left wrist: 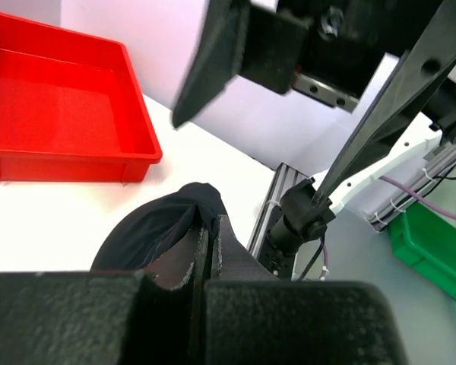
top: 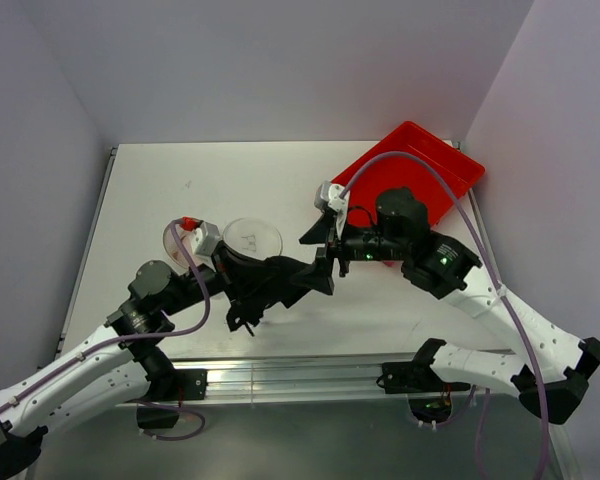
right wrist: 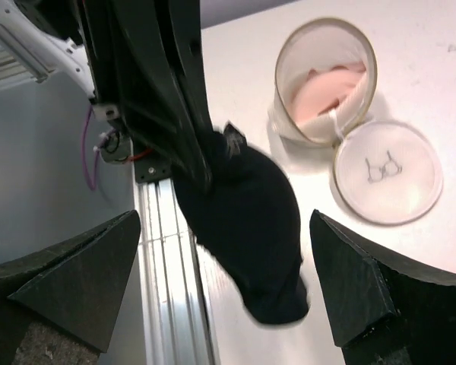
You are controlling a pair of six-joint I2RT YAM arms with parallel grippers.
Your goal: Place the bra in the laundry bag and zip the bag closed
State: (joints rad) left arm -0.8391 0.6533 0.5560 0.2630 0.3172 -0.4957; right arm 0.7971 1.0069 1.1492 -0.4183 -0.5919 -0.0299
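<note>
Left pincer [left wrist: 205,255] clamped on black bra [right wrist: 251,220], right pincer [right wrist: 222,243] apart just beside it

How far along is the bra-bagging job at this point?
Done: the bag is open, its lid lying flat beside it. In hand: the left gripper is shut on the black bra; the right gripper is open. Left: bra into the bag, then zip.

White shells covered the left arm [top: 75,385] and right arm [top: 540,340], with black joints between. A lilac cable [top: 450,190] ran along each. The right gripper [right wrist: 224,228] had wedge-shaped matte black fingers [right wrist: 68,281]. A small green light [top: 442,260] glowed.
</note>
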